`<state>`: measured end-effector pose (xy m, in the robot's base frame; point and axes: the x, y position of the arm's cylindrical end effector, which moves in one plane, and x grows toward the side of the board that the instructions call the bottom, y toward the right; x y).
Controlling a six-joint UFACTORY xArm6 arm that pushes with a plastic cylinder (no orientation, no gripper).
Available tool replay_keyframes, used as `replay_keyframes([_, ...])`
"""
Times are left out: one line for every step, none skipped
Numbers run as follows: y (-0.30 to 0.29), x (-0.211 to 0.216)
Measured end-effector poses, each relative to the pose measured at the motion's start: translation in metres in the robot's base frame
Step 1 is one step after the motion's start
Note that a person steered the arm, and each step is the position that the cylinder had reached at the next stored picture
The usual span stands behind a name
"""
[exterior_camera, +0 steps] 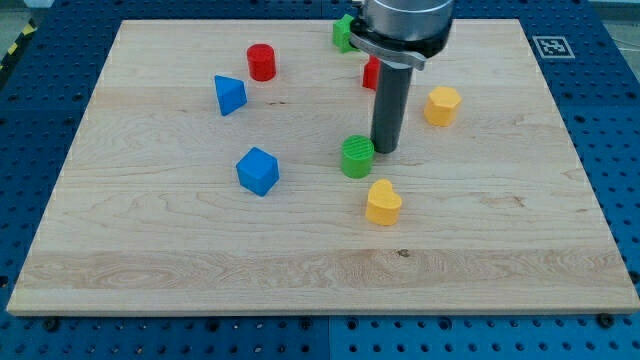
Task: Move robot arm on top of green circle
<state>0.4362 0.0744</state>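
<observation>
The green circle [357,157] is a short green cylinder standing near the middle of the wooden board [150,230]. My tip [385,149] rests on the board just to the right of the green circle, touching or nearly touching its side. The dark rod rises from there to the arm's body at the view's top.
A yellow heart-shaped block [382,203] lies below the green circle. A blue cube [258,171] and a blue triangle [229,95] lie to the left. A red cylinder [261,62], a partly hidden red block [370,73], a green block [343,33] and a yellow hexagon [442,105] lie further up.
</observation>
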Motion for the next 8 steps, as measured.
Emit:
replay_keyframes([-0.009, -0.012])
replay_keyframes([-0.035, -0.018])
replay_keyframes([-0.079, -0.018])
replay_keyframes([-0.079, -0.016])
replay_keyframes([-0.075, -0.003])
replay_keyframes([-0.074, -0.001])
replay_keyframes([-0.078, -0.003])
replay_keyframes([-0.078, -0.007])
